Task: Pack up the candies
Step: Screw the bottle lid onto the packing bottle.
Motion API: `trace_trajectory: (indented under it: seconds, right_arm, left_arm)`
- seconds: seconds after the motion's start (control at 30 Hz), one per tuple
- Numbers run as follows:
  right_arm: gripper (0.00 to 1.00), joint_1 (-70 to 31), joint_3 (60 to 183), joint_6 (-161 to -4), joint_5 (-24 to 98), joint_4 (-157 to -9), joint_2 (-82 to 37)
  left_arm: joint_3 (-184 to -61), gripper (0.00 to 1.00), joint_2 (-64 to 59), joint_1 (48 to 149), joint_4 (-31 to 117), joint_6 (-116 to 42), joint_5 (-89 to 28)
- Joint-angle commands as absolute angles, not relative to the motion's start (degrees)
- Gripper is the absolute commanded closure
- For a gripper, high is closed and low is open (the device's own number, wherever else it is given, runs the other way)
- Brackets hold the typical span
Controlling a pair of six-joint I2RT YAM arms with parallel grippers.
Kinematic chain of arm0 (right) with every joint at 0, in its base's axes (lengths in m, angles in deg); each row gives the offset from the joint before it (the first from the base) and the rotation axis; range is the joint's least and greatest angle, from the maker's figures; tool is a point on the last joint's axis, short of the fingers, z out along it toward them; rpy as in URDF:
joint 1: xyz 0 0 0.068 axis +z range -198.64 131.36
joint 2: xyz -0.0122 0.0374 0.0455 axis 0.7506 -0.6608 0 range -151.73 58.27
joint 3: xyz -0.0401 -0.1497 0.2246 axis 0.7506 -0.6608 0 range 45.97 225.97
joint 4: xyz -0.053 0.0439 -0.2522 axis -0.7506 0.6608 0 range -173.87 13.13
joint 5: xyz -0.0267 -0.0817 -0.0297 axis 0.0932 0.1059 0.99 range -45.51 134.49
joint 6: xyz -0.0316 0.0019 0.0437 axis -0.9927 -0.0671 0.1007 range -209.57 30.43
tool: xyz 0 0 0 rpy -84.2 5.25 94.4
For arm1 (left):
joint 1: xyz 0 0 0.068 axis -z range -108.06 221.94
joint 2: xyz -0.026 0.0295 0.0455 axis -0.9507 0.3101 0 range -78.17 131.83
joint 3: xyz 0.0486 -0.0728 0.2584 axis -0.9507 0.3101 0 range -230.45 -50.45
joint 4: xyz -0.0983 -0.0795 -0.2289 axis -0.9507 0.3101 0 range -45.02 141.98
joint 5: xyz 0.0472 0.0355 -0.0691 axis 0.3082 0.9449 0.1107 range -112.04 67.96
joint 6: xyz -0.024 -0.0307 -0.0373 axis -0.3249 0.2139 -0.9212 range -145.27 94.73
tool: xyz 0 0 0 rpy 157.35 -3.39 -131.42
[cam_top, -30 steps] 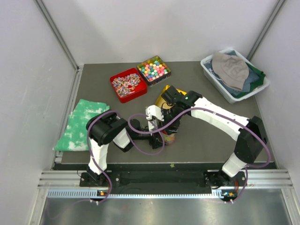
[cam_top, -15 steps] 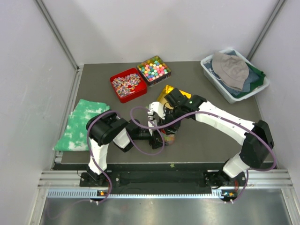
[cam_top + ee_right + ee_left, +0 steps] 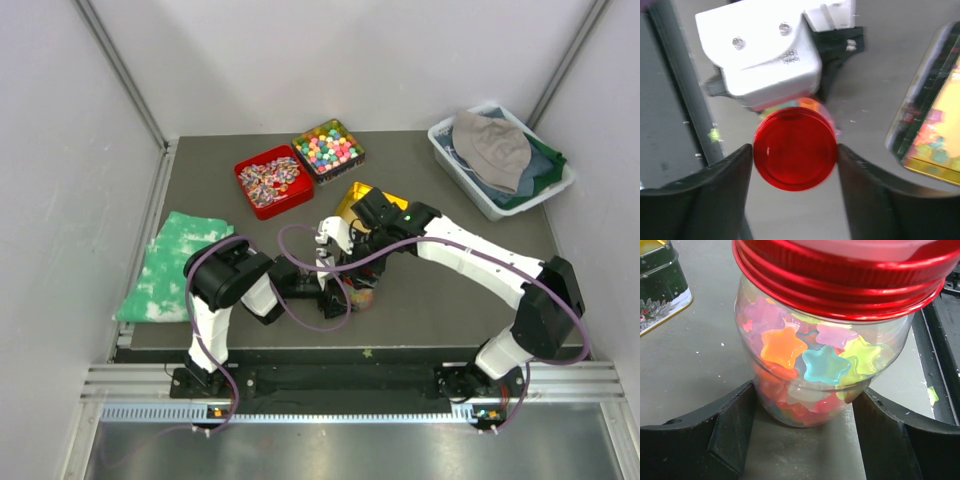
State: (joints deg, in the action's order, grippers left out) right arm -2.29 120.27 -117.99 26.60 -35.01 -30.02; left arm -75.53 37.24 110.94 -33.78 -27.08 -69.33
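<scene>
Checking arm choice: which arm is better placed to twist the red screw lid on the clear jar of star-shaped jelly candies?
Right. The right tool straddles the red screw lid from above, a finger on each side of its rim, while the left tool braces the clear jar low on its body.

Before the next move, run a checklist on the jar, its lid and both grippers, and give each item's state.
1. Jar upright on the table: ok.
2. Left gripper clamped on the jar's lower sides: ok.
3. Lid seated on the jar: ok.
4. Lid screwed fully tight: cannot tell.
5. Right gripper closed on the lid's rim from both sides: no, it is opening.
6. Candies inside the jar: ok.
</scene>
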Motion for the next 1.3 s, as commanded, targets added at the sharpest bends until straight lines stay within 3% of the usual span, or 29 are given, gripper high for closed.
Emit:
trace_trajectory:
  seconds: [0.0, 0.1, 0.13, 0.3, 0.63, 1.27]
  right_arm:
    - [0.19, -1.62, 118.75, -116.46, 20.84, -31.13, -29.27]
    - [0.03, -1.62, 117.87, -116.55, 22.6, -33.07, -28.74]
    - [0.01, -1.62, 117.78, -116.9, 22.34, -32.98, -28.82]
    - [0.01, -1.53, 117.78, -119.53, 23.3, -32.98, -28.3]
    - [0.01, -1.79, 124.62, -141.5, 29.81, -24.98, -28.47]
    - [0.02, -1.27, 132.1, -149.86, 26.29, -20.15, -36.21]
  left_arm:
    - [-75.41, 0.38, 38.37, 111.22, -52.4, -26.85, -69.59]
    - [-75.41, 0.38, 38.28, 111.22, -52.32, -26.68, -69.59]
    - [-75.41, 0.38, 38.28, 111.22, -52.4, -26.68, -69.68]
    - [-75.41, 0.38, 38.37, 111.22, -52.4, -26.68, -69.76]
    - [-75.59, 0.38, 38.54, 111.22, -52.4, -26.59, -70.03]
    - [-75.68, 0.38, 38.63, 111.22, -52.31, -26.59, -70.29]
